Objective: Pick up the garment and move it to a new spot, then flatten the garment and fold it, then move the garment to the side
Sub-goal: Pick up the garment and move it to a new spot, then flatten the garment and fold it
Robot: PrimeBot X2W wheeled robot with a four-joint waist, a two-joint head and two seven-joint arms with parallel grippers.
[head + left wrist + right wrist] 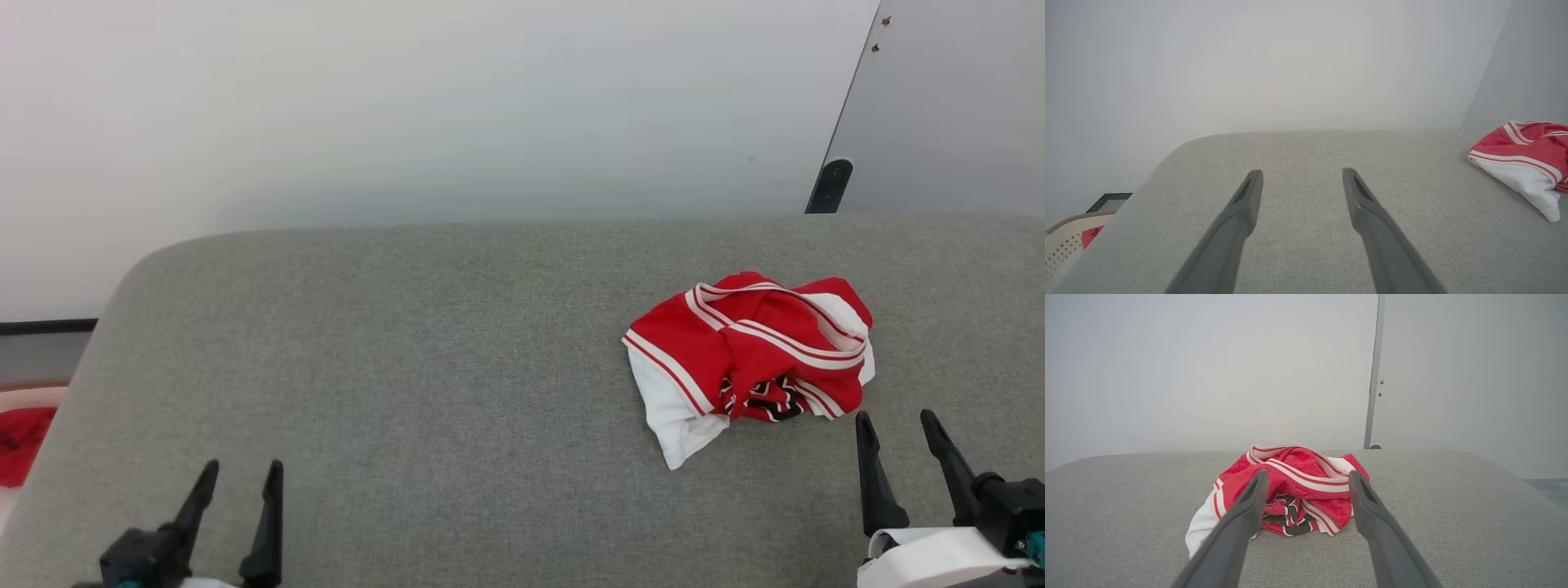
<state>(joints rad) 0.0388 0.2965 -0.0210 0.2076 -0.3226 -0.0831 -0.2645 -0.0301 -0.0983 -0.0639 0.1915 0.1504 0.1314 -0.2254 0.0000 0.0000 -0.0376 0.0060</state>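
A grey upholstered surface (408, 367) stands before a plain white wall (408, 106).

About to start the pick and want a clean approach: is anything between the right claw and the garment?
Nothing visible does. The open right claw sits just short of the crumpled garment, with only bare grey cushion between them.

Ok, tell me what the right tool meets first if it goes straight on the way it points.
The crumpled red-and-white jersey on the grey cushion, dead ahead of the open right tool. The gap looks short, though depth is hard to judge.
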